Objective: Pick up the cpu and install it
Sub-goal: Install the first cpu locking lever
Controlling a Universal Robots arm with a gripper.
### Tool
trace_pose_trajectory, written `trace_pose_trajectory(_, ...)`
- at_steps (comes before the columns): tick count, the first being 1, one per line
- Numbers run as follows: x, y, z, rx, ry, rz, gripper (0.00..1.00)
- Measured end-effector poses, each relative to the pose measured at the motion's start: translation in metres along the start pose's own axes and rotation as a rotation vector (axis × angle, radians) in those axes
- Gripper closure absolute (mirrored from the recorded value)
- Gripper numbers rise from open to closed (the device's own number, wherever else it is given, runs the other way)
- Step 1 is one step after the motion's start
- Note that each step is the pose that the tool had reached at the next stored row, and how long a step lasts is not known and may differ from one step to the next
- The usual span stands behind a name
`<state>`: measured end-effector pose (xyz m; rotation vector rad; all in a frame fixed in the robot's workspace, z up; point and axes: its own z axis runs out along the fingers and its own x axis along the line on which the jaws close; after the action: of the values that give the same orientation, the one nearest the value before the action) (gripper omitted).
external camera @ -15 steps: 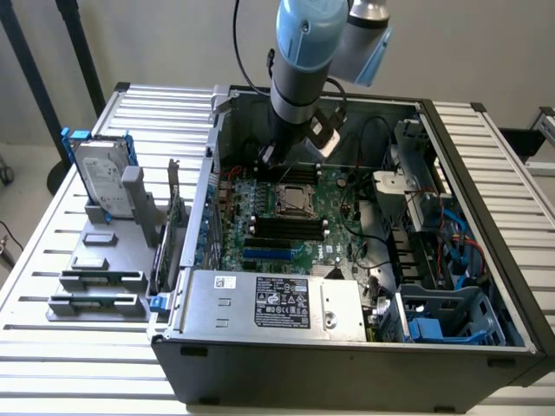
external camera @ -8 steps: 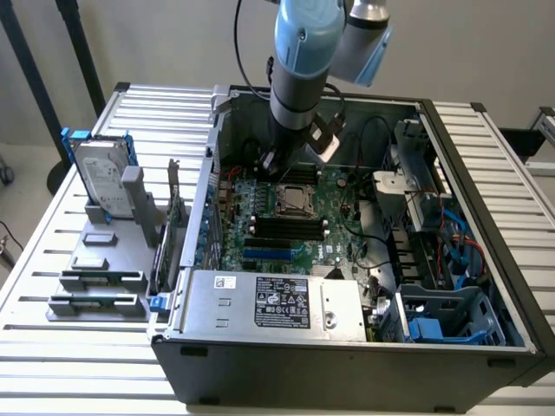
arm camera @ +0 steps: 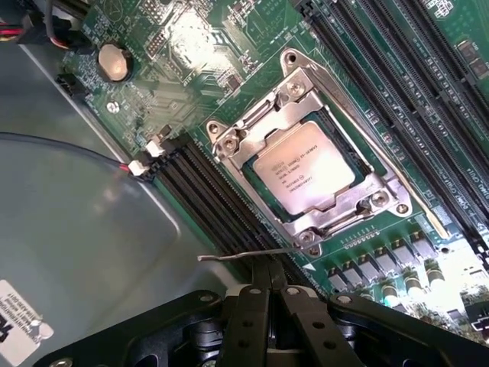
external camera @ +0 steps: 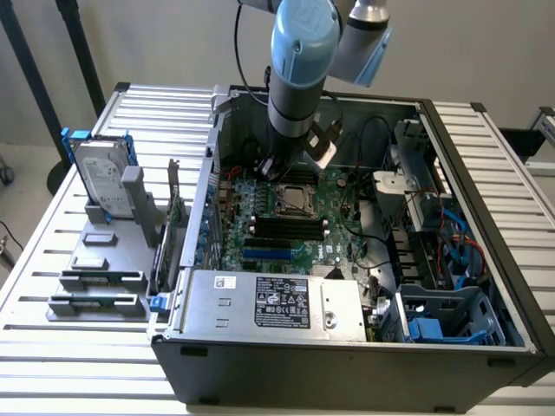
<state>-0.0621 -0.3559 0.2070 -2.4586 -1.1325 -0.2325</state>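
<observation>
One cpu [arm camera: 304,177]: small square chip with a silver top, lying flat in its socket on the motherboard [arm camera: 191,53]; in the exterior view it sits near the middle of the frame [external camera: 295,199], inside the open computer case [external camera: 260,368].
Seating: judged to be already in place; a metal retention frame [arm camera: 229,141] closes round its edges, with screws at the corners.
Fingers: the gripper [arm camera: 271,269] has its two black fingers pressed together, with nothing seen between them.
Carrier: blue-grey arm [external camera: 299,52] reaching down into the case from the upper middle of the exterior view; the gripper hangs just above the chip in that frame, slightly toward the exterior view's left.
Key relation: the cpu lies straight ahead of the fingertips, near but apart, beyond one corner of the retention frame.
Lever: thin wire lever [arm camera: 229,257] at the fingertips; whether it touches them cannot be told.
Long axis: none for the chip, which is close to square; the lever runs crosswise to the fingers.
Memory slots [arm camera: 202,195]: long, dark, between fingertips and socket.
Hard drive [external camera: 102,178]: on a stand at the exterior view's left, well apart.
</observation>
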Motion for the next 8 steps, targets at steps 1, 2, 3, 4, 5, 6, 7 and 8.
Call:
trace_pose_trajectory(1, -0.0001, 0.0, 0.0008, -0.002, -0.0007, -0.001, 0.89)
trace_pose_trajectory(2, 0.0, 0.0, 0.0013, -0.0037, -0.0023, -0.001, 0.89)
trace_pose_trajectory(3, 0.0001, -0.0001, 0.0017, -0.006, -0.0049, -0.001, 0.89)
trace_pose_trajectory(4, 0.0002, -0.0002, 0.0021, -0.0088, -0.0081, 0.0, 0.89)
trace_pose_trajectory(5, 0.0006, -0.0006, 0.0024, -0.0119, -0.0117, 0.0, 0.89)
trace_pose_trajectory(6, 0.001, -0.001, 0.0028, -0.015, -0.0152, 0.0, 0.89)
trace_pose_trajectory(7, 0.0015, -0.0015, 0.0033, -0.0178, -0.0177, 0.0, 0.89)
trace_pose_trajectory(8, 0.002, -0.0021, 0.0038, -0.0207, -0.0199, -0.001, 0.89)
